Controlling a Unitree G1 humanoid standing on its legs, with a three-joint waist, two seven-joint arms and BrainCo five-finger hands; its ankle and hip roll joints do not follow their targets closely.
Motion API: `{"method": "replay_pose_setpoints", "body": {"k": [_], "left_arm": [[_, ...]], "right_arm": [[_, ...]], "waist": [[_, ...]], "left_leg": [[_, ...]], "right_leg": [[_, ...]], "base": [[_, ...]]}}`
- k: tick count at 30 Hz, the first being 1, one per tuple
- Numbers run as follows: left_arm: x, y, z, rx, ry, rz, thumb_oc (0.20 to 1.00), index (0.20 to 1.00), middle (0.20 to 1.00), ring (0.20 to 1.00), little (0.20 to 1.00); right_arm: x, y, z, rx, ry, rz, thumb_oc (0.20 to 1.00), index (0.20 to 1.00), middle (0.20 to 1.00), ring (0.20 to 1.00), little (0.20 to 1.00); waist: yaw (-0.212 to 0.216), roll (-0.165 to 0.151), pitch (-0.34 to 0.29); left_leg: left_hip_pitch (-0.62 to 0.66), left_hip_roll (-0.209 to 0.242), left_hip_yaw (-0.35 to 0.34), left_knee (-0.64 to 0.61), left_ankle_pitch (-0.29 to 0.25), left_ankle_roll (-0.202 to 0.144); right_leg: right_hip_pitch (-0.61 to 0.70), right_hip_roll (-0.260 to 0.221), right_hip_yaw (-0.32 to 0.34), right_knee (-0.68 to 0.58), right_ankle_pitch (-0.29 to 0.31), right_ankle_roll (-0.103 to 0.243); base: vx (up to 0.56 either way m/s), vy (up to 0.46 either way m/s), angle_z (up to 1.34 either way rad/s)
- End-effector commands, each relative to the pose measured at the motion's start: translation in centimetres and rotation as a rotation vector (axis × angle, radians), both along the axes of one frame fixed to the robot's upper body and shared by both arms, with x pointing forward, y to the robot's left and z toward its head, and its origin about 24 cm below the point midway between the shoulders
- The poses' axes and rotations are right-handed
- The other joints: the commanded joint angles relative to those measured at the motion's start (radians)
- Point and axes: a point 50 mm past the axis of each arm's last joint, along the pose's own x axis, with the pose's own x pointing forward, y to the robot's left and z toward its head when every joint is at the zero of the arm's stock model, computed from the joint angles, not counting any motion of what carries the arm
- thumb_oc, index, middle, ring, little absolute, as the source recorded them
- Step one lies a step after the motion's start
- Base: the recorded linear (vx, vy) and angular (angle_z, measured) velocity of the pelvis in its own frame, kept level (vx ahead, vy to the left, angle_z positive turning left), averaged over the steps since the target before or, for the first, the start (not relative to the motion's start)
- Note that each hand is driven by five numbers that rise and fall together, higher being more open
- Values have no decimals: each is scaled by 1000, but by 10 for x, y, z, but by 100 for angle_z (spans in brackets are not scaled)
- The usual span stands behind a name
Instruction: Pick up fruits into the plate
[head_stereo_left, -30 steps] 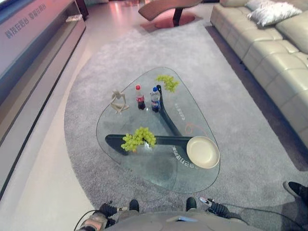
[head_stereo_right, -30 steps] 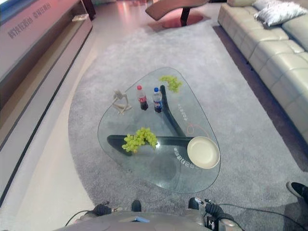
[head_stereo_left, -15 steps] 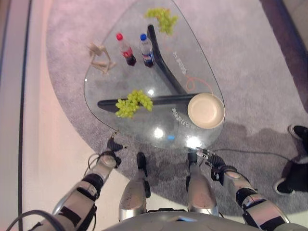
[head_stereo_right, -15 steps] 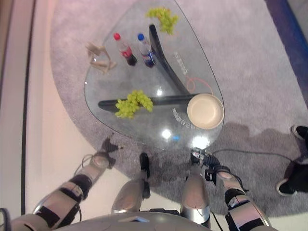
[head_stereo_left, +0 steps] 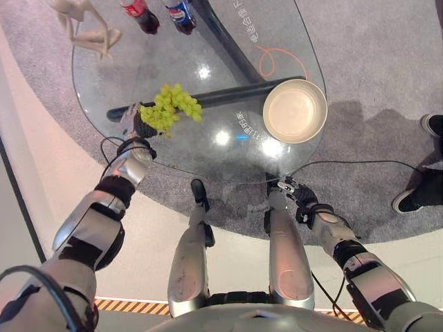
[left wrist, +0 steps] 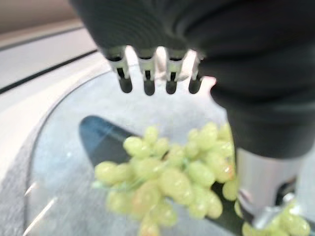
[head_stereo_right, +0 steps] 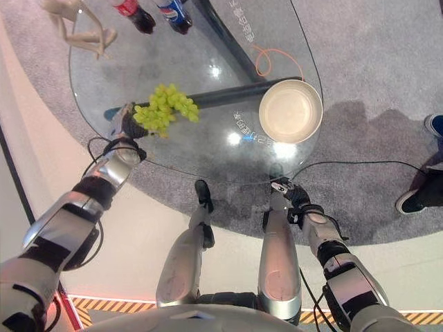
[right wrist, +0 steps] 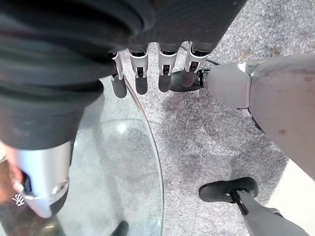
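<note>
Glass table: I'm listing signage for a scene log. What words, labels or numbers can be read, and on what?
On the glass table, white lettering beside the plate: too blurred to read.
More lettering farther along the glass: too small to read.
Labels on the two bottles: too small to read.

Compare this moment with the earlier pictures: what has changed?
The left hand has come up over the glass table's near edge to the bunch of green grapes, fingers straight, not gripping. The right hand stays low by the table edge. Grapes and round cream plate have not moved; the camera tilted down.
</note>
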Motion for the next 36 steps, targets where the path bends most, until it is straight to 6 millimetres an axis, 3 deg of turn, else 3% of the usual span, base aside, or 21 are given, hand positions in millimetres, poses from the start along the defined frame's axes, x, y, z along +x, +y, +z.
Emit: {"method": "replay_pose_setpoints", "body": {"k": [1, 15, 36], "left_arm": [[-9, 55, 24, 61, -52, 252, 1000, 1000, 1000, 1000, 1000], [-5, 64, 67, 174, -75, 393, 1000, 1000, 1000, 1000, 1000], [-7, 71, 91, 316, -47, 491, 1000, 1000, 1000, 1000, 1000]], "right_arm": [[-4, 18, -5, 73, -16, 10, 1000, 1000, 1000, 1000, 1000], [7, 35, 13, 197, -111, -15, 1000, 1000, 1000, 1000, 1000], [12, 50, 27, 344, -196, -9, 1000, 1000, 1000, 1000, 1000]], "waist": [[-2, -87, -14], [-30, -119, -14], [-56, -168, -14]], "left_leg": [[-110, -66, -37, 129, -85, 35], [-250, -68, -42, 202, -92, 30], [-401, -82, -53, 281, -110, 35]], "right_leg": [[-105, 54, 18, 140, -76, -43], [-235, 86, 25, 193, -81, -50], [-363, 119, 41, 224, -62, -56]], "base": [[-11, -59, -4], [-3, -26, -2], [0, -2, -1]]}}
